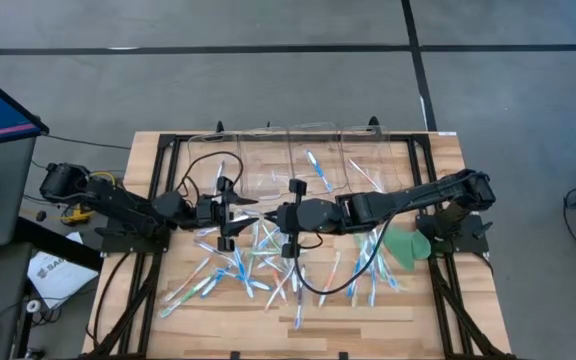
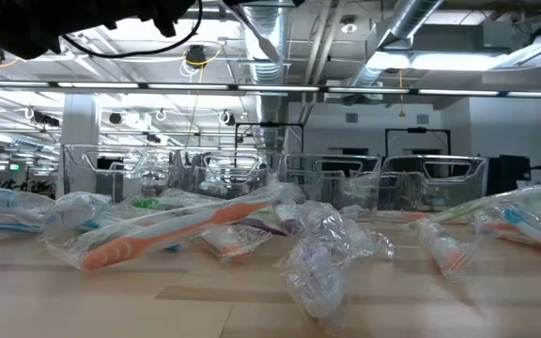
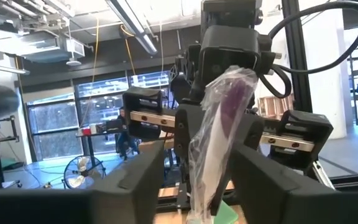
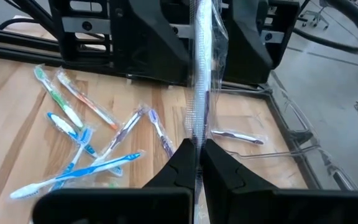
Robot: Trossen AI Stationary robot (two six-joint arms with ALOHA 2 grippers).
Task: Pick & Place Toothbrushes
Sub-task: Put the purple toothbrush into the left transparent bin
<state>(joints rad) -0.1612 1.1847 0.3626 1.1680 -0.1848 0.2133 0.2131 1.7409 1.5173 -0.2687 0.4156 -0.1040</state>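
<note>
High view: right claw clamps wrapped toothbrush mid-table; left claw apart around it.

toothbrushes clear-wrapped, blue, green, orange accents; held one seemingly purple; disc green; table light wood.

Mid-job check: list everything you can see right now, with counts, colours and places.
toothbrushes: dozens, white with blue, green, orange or purple, scattered mid-table
wrapped purple toothbrush: one, upright between both grippers
clear bins: a row at the table's far edge, count unclear; one holds a blue toothbrush
green disc: one, table's right side
wooden table: one, light wood
person: one, seated far off in the room
left gripper: jaws around the wrapped toothbrush
right gripper: jaws shut on it
</note>
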